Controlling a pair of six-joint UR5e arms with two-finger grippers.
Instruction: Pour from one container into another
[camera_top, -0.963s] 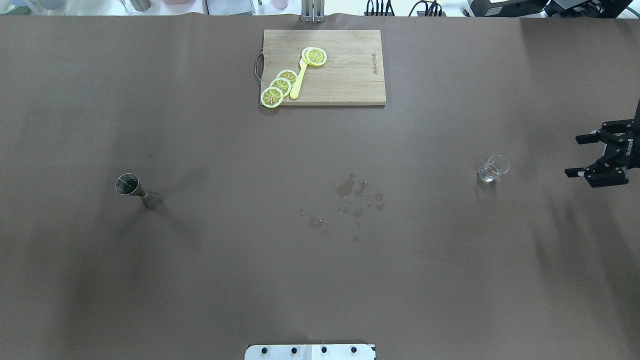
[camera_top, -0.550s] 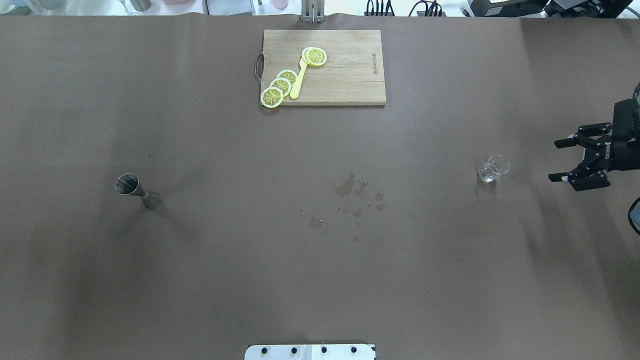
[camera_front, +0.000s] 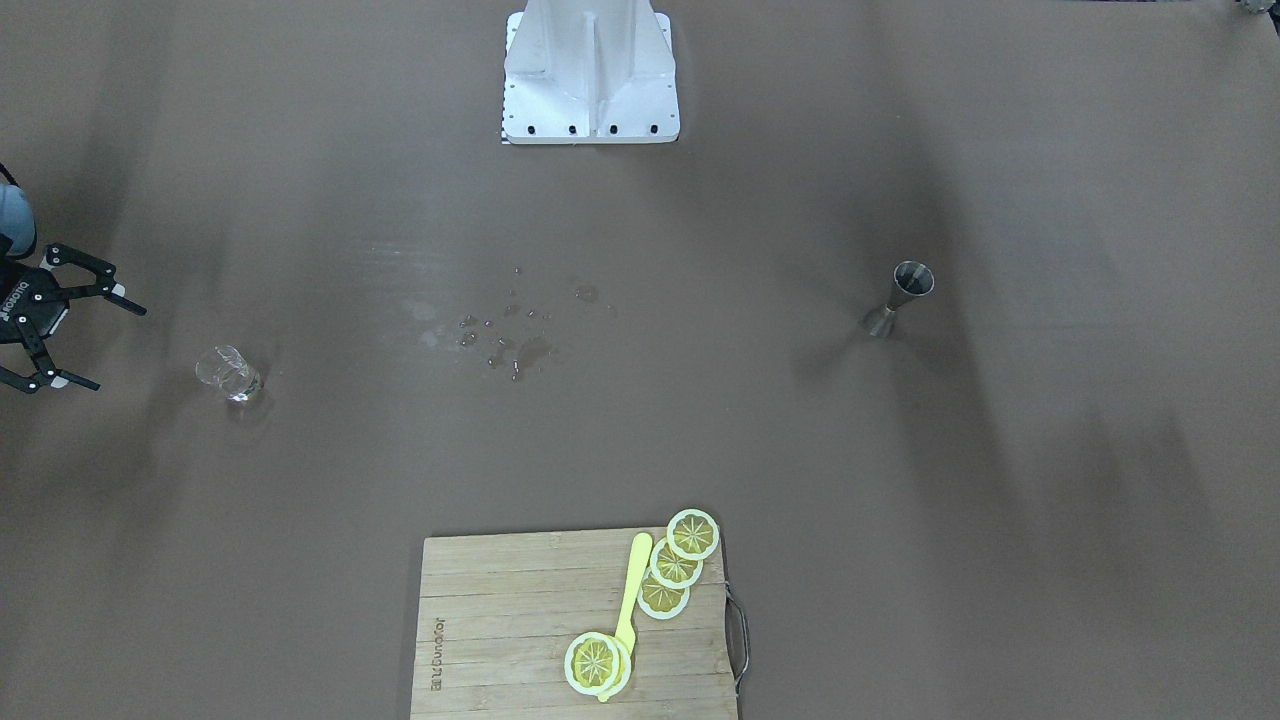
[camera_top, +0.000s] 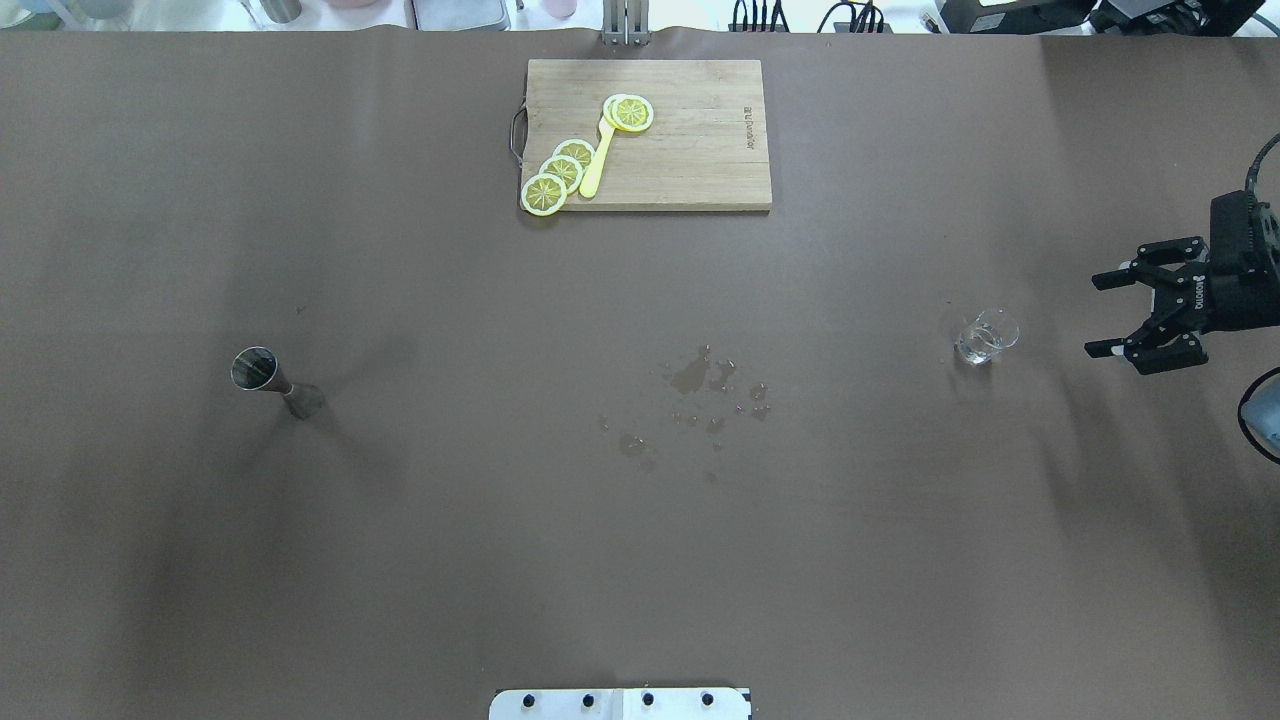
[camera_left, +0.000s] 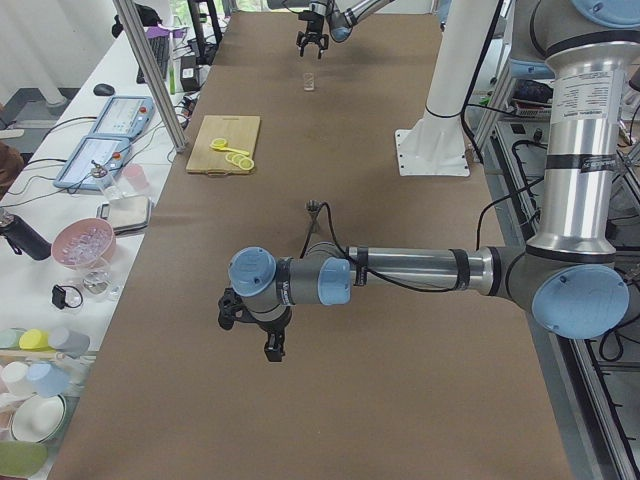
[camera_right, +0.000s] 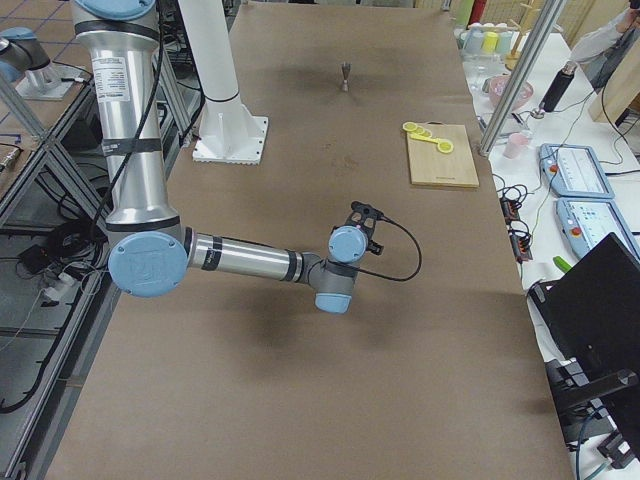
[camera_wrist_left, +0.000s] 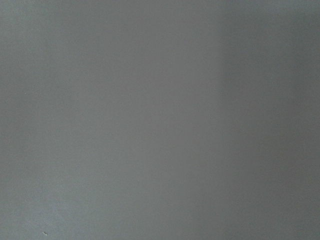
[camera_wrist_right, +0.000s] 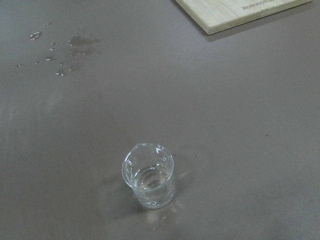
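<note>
Right arm: is reaching in low from the right edge of the surface (camera_top: 640, 560) in the overhead view. In the exterior right view its forearm is lying nearly level, wrist turned toward the glass cup (camera_top: 985, 337).
Right end effector (camera_top: 1097, 315): is hanging with its jaws spread wide and holding nothing. Its opening is facing the cup, near it but apart from it.
Left arm: is stretching out low and nearly level across the near end of the surface in the exterior left view, bent at the elbow.
Left end effector (camera_left: 247, 338): is pointing down over bare surface. It shows only in the exterior left view, and its jaws are spread wide.
Glass cup: is standing upright on the robot's right side of the surface.
Jigger (camera_top: 272, 380): is standing upright on the robot's left side, well apart from the cup and from both end effectors.
Wet spots (camera_top: 705, 385): are lying mid-surface, between cup and jigger.
Cutting board (camera_top: 690, 150): is lying at the far edge, carrying lemon slices (camera_top: 560, 172) and a yellow utensil (camera_top: 597, 165).
Right wrist view only: is showing what looks like a little clear liquid in the bottom of the cup and its pouring lip.
Left wrist view: is showing only plain grey surface.
Overhead and front-facing views: are not showing the left arm.
</note>
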